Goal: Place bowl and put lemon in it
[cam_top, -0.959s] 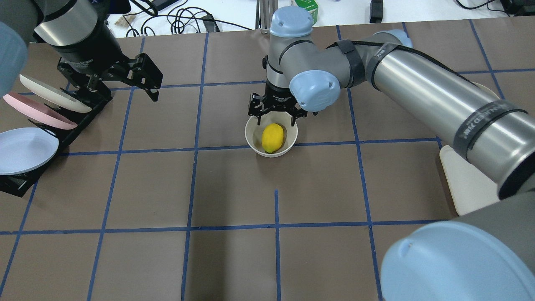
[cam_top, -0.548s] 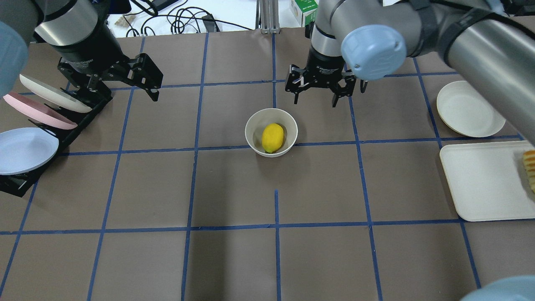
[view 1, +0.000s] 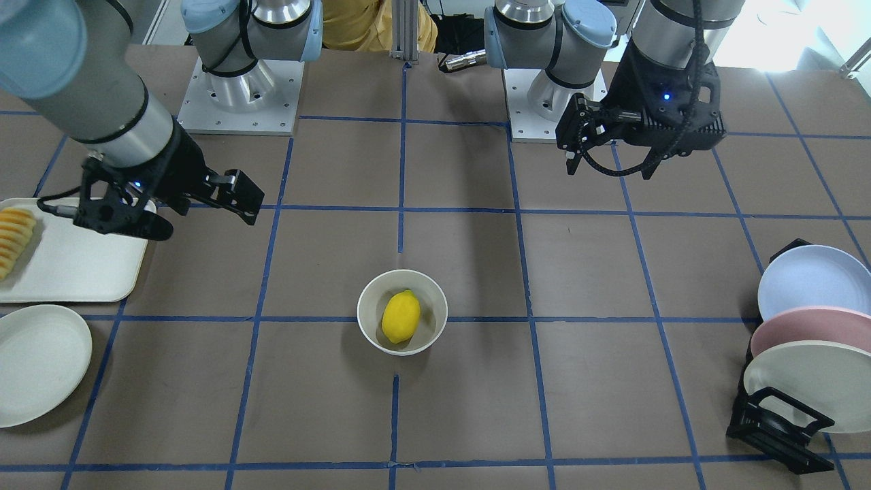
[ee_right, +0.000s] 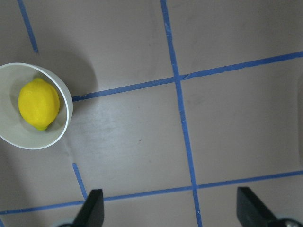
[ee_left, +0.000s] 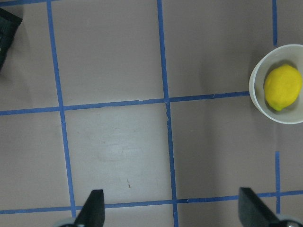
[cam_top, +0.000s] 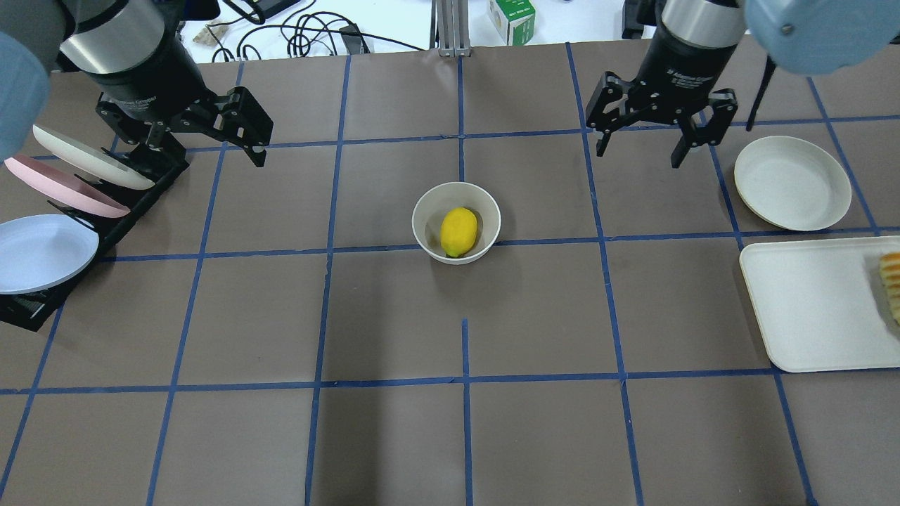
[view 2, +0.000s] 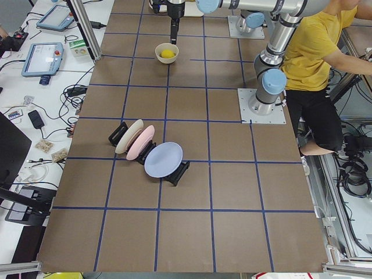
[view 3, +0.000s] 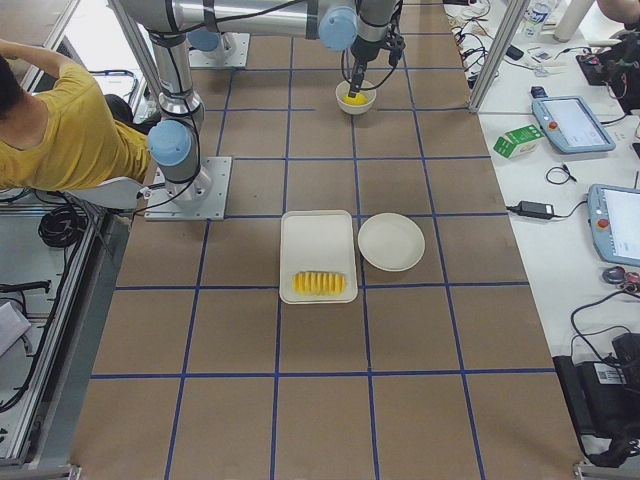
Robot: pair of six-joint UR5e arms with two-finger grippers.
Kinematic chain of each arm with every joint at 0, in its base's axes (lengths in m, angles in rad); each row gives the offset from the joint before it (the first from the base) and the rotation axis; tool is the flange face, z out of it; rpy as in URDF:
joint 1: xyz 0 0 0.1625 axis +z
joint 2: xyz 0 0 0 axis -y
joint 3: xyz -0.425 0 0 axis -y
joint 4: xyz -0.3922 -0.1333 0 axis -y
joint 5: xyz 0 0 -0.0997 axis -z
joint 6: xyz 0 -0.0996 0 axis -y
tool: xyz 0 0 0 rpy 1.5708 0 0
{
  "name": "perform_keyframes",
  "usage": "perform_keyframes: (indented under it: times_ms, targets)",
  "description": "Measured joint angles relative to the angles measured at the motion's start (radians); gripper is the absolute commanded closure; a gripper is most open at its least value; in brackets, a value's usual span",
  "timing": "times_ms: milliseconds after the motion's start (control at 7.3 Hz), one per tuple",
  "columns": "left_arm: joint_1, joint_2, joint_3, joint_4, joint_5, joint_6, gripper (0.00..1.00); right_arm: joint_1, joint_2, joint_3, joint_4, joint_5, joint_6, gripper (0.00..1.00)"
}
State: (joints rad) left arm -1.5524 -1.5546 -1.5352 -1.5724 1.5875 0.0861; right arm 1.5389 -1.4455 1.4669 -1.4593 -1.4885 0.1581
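Observation:
The small off-white bowl (cam_top: 423, 209) stands at the table's middle with the yellow lemon (cam_top: 459, 232) lying inside it. Both also show in the front view, bowl (view 1: 368, 298) and lemon (view 1: 401, 317). My right gripper (cam_top: 638, 156) is open and empty, raised at the back right, well clear of the bowl. My left gripper (cam_top: 205, 156) is open and empty at the back left, beside the plate rack. The left wrist view shows the bowl (ee_left: 256, 78) with the lemon (ee_left: 282, 87) at its right edge. The right wrist view shows the lemon (ee_right: 39, 104) at its left.
A black rack (cam_top: 144, 190) with cream, pink and blue plates stands at the left. A wide cream plate (cam_top: 792, 183) and a white tray (cam_top: 815, 302) with a ridged bread roll lie at the right. A person in yellow (view 2: 317, 52) sits by the robot's base.
My right gripper has risen from over the bowl and moved back and to the right, leaving the lemon in the bowl. The left arm has not moved.

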Motion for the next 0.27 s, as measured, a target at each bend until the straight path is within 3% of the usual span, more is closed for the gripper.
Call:
perform_keyframes:
  times_ms: [274]
  targets:
    - [0.000, -0.001, 0.001, 0.000, -0.001, 0.000, 0.00, -0.012, -0.106, 0.007, 0.039, -0.028, 0.002, 0.00]
